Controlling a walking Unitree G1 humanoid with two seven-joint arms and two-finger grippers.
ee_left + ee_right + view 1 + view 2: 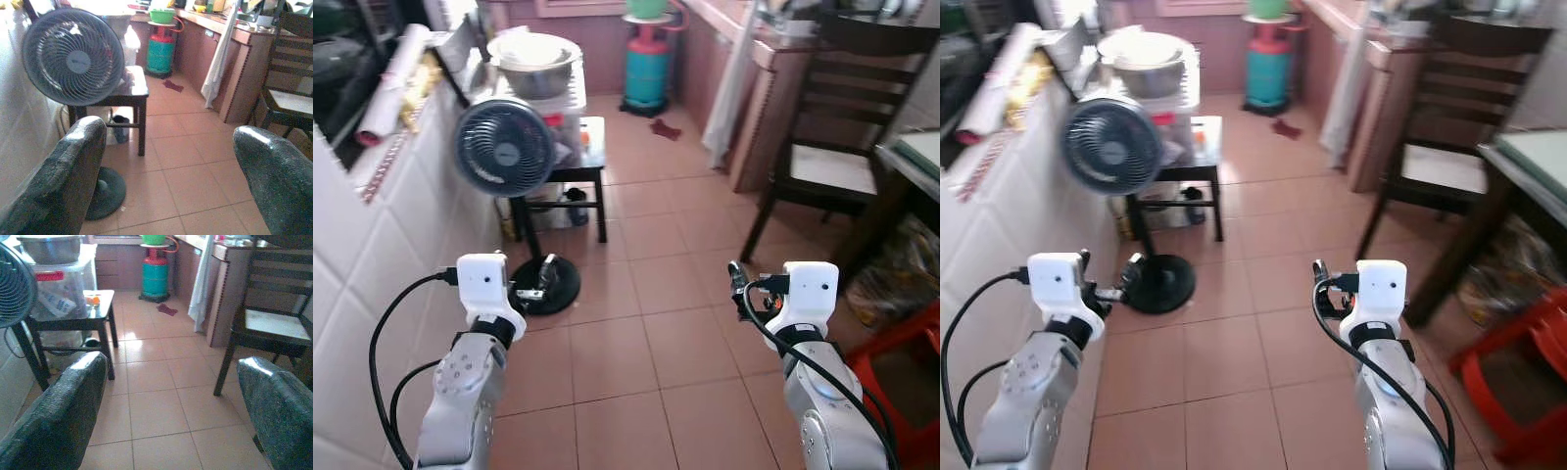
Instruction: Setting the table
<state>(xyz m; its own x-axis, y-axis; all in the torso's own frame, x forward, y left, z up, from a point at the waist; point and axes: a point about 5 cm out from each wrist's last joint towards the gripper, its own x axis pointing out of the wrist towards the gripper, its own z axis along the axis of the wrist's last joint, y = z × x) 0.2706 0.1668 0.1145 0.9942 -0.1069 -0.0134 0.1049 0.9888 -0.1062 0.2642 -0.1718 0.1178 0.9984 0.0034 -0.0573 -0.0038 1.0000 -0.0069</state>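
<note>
Both pincers raised, gaping wide and empty, out over the tiled floor

Left pincer (171, 161) and right pincer (171, 401) each hold nothing, fingers spread, carried forward at matching height, likely so the robot can walk with arms ready; one standing fan (504, 147) stands by the tiled wall beside one small dark surface (592, 147) bearing a clear box; one metal bowl (533, 59) rests higher up; one gas cylinder (648, 69) stands at the far end; one dark chair (847, 127) is drawn up near the dining surface (915, 157) at the right, where setting would happen; no tableware to lay can be made out.
</note>
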